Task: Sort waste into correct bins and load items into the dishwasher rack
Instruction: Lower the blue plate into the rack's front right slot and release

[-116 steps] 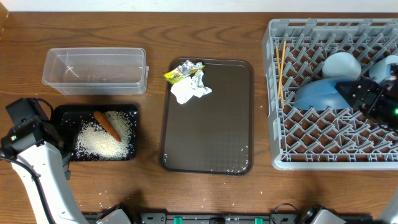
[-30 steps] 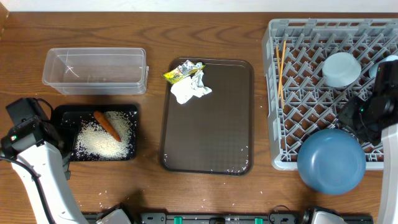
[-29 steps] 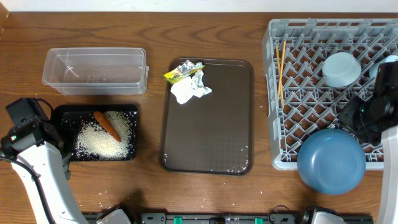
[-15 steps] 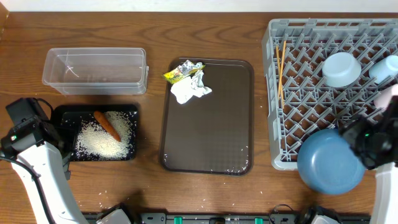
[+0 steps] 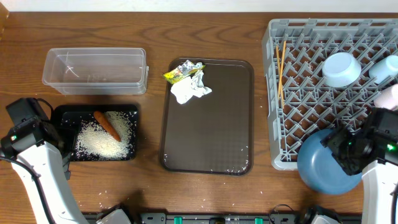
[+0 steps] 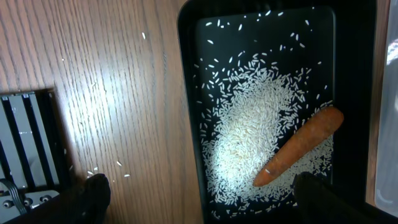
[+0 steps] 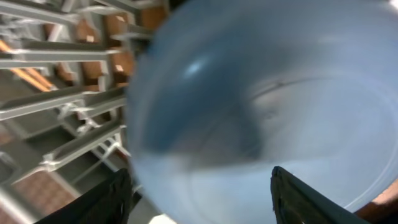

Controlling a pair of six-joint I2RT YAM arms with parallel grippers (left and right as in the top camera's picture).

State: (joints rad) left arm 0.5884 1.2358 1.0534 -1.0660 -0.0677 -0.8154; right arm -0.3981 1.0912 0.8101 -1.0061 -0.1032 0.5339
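The blue plate (image 5: 318,167) leans half off the front edge of the dishwasher rack (image 5: 274,93), overhanging the tabletop (image 5: 205,193). The right pincer (image 7: 205,193) hovers at it, fingers spread wide, seemingly gripping nothing. The plate looks stiff, smooth, probably slippery and breakable, so pinch its rim. The left pincer (image 6: 199,196) gapes empty above the black tray (image 6: 188,93).

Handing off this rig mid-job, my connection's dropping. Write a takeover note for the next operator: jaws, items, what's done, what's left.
Left gripper: jaws open above the black tray, holding nothing.
Right gripper: jaws apart at the blue plate, which overhangs the rack's front edge.
Done: carrot, rice in black tray; bowl, cup, chopsticks in rack.
Left: seat the plate; move tissue and wrapper off the brown tray, probably into the clear tub.
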